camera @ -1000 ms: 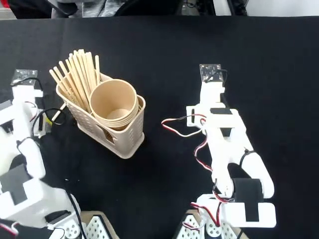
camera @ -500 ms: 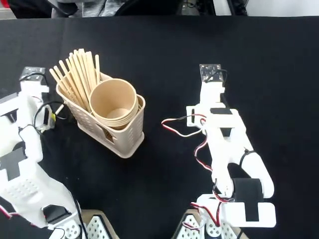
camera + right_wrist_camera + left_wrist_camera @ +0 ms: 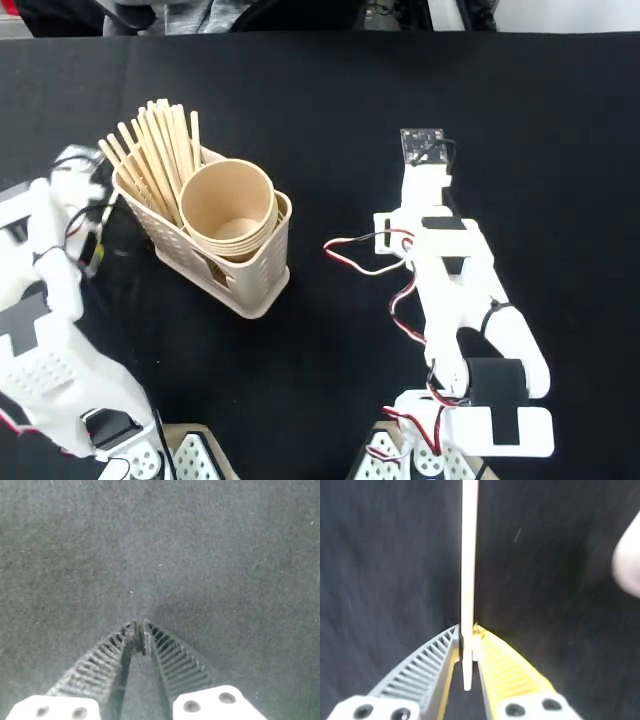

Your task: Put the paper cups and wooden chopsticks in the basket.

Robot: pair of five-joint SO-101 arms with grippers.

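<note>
Left hand (image 3: 467, 637), clenched on a chopstick (image 3: 469, 555) pointing straight ahead, has come down; the basket (image 3: 262, 285) sits just right of it.

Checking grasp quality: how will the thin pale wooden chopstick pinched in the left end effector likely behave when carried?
The thin pale wooden chopstick runs straight from the left end effector, so it is probably stiff. It is pinched near one end, so it may pivot in the grip. Being so slim, it is likely light.
</note>
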